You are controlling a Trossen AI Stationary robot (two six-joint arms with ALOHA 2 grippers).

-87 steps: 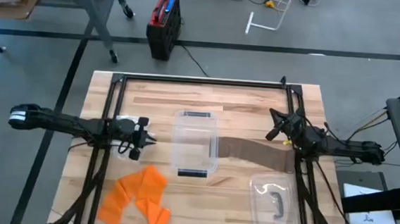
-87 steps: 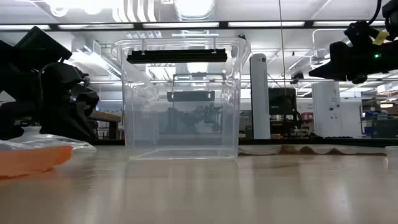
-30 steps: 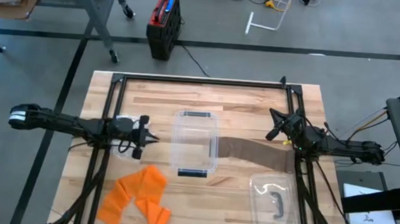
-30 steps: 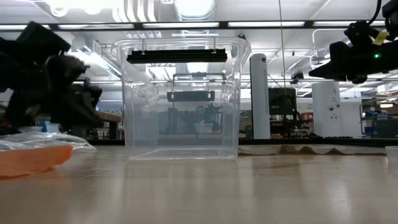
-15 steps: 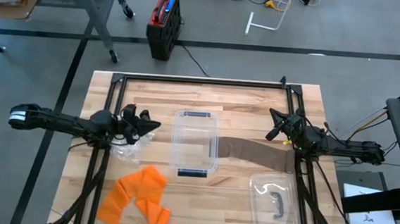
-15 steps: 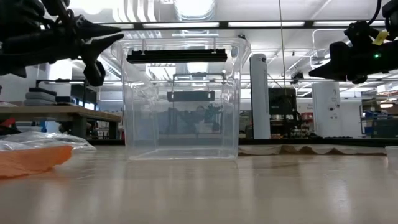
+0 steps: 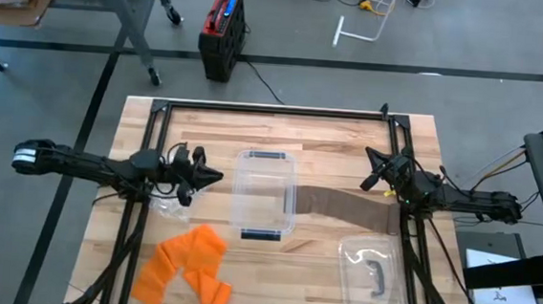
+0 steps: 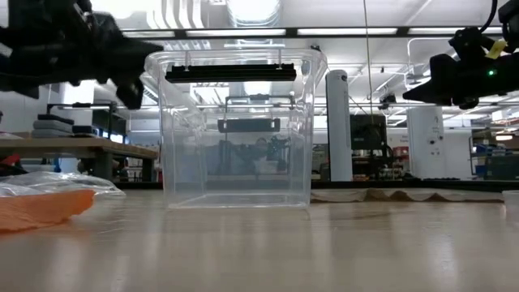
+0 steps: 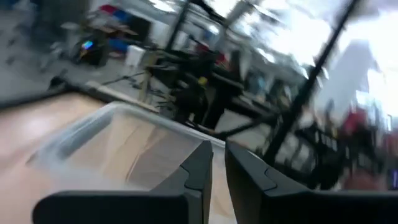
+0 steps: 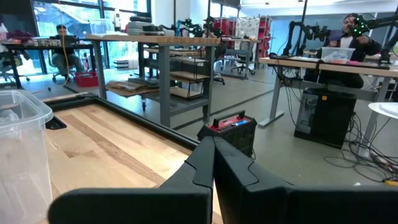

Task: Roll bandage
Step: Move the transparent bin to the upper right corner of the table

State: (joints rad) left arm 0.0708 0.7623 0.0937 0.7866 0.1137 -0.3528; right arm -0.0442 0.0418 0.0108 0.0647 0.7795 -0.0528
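Nearest the table's front edge lie a loosely folded orange strip of cloth on the left and a clear lid (image 7: 373, 271) with a dark handle on the right; neither seems to belong to the job.

Further in, at the middle of the table (image 7: 340, 138), stands an empty clear container (image 7: 266, 194) with black latches. The brown bandage (image 7: 352, 208) lies stretched flat on the wood just right of it, running from the container's side toward the right arm. No part of it looks rolled; it is one long loose strip, so by this evidence the rolling has not begun.

The left gripper (image 7: 211, 176) hangs in the air just left of the container's upper corner, well clear of the bandage on the other side of the box. Its fingers stand nearly together with only a thin slit between them in its wrist view, and nothing is between them. The right gripper (image 7: 371, 155) is raised above the table just past the bandage's far end, jaws pressed fully together and empty, pointing toward the table's back rail.

As I judge it, everything is left to do: an end of the strip must be taken, turned over on itself and wound along its whole length, and perhaps the roll placed in the container.
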